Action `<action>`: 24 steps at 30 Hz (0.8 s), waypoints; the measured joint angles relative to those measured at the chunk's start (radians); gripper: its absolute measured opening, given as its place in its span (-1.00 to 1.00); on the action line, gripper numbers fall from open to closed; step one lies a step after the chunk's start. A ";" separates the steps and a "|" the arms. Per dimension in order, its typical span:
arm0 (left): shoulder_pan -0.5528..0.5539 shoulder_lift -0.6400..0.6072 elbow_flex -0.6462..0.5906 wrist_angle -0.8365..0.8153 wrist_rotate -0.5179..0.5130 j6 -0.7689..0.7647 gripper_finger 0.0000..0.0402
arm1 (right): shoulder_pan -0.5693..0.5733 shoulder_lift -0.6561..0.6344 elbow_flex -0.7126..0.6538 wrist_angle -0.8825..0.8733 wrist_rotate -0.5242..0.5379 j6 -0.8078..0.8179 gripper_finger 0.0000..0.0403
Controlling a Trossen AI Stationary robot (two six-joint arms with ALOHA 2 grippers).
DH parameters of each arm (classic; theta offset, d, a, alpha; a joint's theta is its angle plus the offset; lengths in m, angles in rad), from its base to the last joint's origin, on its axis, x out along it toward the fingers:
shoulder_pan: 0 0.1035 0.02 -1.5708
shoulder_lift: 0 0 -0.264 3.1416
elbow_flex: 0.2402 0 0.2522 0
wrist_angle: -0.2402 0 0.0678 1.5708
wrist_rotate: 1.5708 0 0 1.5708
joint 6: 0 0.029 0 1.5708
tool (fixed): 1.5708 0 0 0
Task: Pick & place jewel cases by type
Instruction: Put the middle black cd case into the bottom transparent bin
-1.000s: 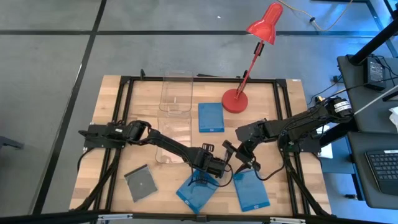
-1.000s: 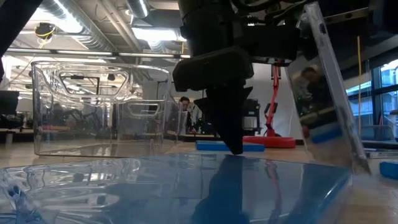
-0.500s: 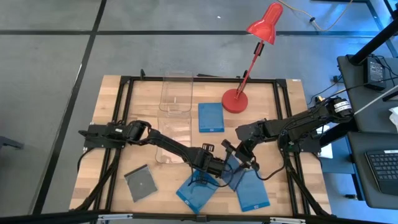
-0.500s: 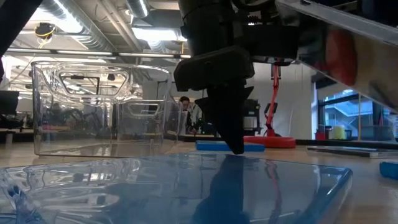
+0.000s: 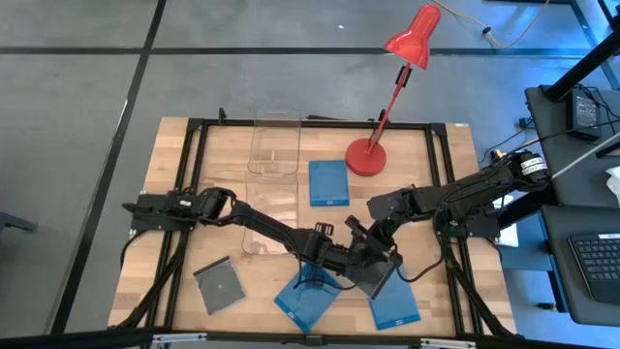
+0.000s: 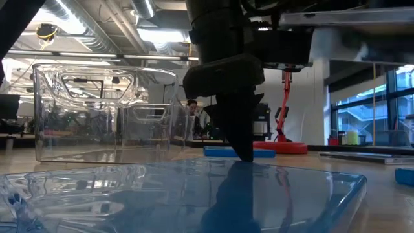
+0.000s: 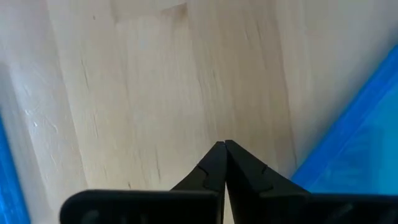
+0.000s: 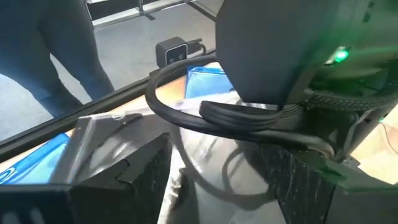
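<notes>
My right gripper (image 5: 372,256) is part open and holds a grey, see-through jewel case (image 5: 380,277), which shows level at the top of the low view (image 6: 343,15). My left gripper (image 5: 339,260) is shut and empty, pointing down at bare wood (image 7: 224,144) between two blue cases; in the low view its tip (image 6: 244,155) is at table height. Blue cases lie flat at the front middle (image 5: 305,299), the front right (image 5: 395,299) and the far middle (image 5: 327,181). A grey case (image 5: 219,285) lies flat at the front left. My right gripper pinches the see-through case between its two fingers (image 8: 147,167) at the case's far edge (image 5: 374,264). The fingers come from the table's right and far side. The case is level and lifted clear, partly over the front-right blue case. The left arm hides much of it in the wrist view.
Two clear plastic bins stand left of centre, one farther (image 5: 274,145) and one nearer (image 5: 263,221), under the left arm. A red desk lamp (image 5: 366,155) stands at the far right. The left gripper is very close to the held case.
My right gripper has turned at the wrist with the see-through case. The case stood nearly upright on edge, then slanted, and is now level, its free part swung toward the table's near edge over the front-right blue case.
</notes>
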 joint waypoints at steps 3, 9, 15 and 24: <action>-0.001 0.001 0.000 -0.001 0.002 0.000 -0.97 | 0.008 0.000 0.000 -0.003 0.019 0.000 0.26; 0.001 0.001 0.000 0.000 0.002 -0.001 -0.99 | 0.011 0.000 0.000 -0.002 0.064 -0.002 0.26; 0.000 0.001 0.000 0.002 0.000 -0.001 -0.97 | 0.011 0.000 0.000 -0.005 0.065 -0.002 0.26; 0.000 0.002 0.000 0.027 0.001 0.000 -0.98 | 0.025 0.000 0.000 -0.025 0.086 0.001 0.26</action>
